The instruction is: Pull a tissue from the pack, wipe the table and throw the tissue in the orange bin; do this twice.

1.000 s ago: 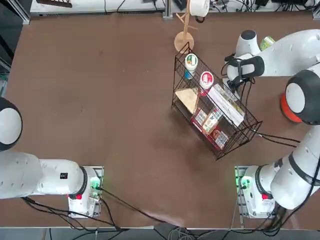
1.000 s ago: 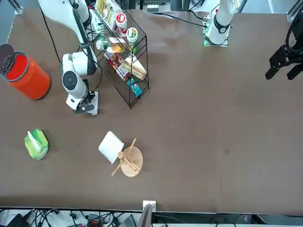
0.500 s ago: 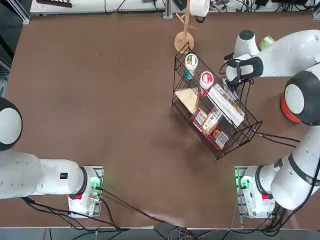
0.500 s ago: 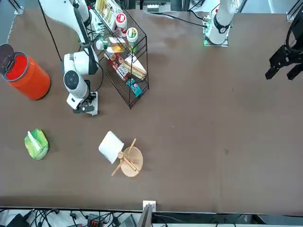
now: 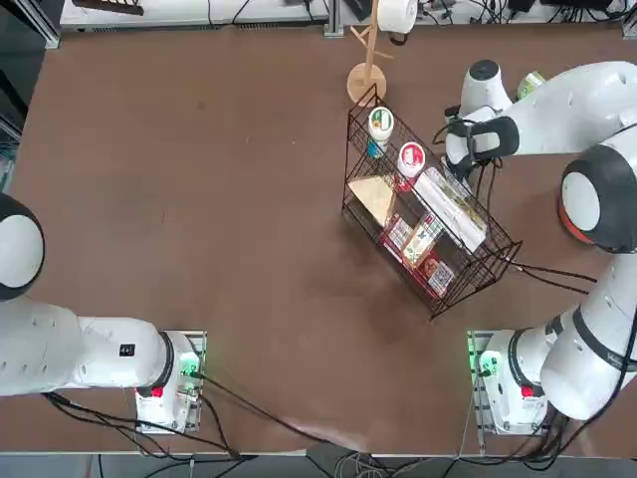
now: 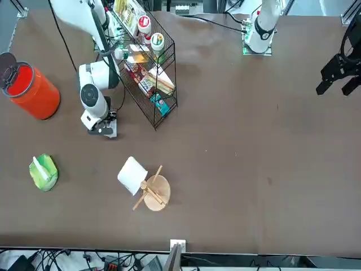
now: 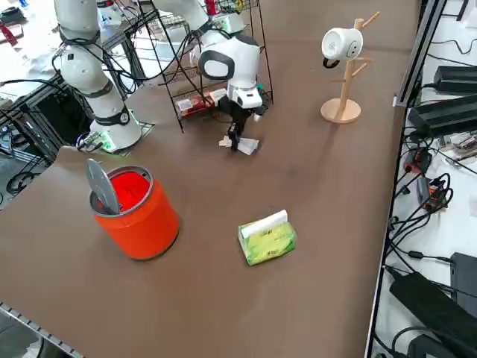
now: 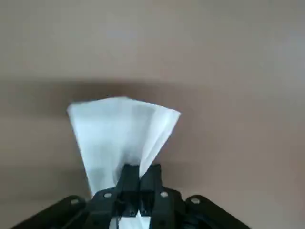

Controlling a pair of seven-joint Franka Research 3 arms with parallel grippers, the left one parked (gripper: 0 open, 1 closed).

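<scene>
Dragging the tissue across the table, our right gripper (clamped on it) has slid toward the wire rack; wiping continues, orange bin awaits.

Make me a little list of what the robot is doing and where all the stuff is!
pincer: the right pincer is shut on the tissue, low over the table
tissue: white tissue fans out from the pinch onto the table
pack: green pack with a white tuft, apart from the pincer
orange bin: orange bin stands open, near the pack
wire rack: black rack of packets right beside the arm
</scene>
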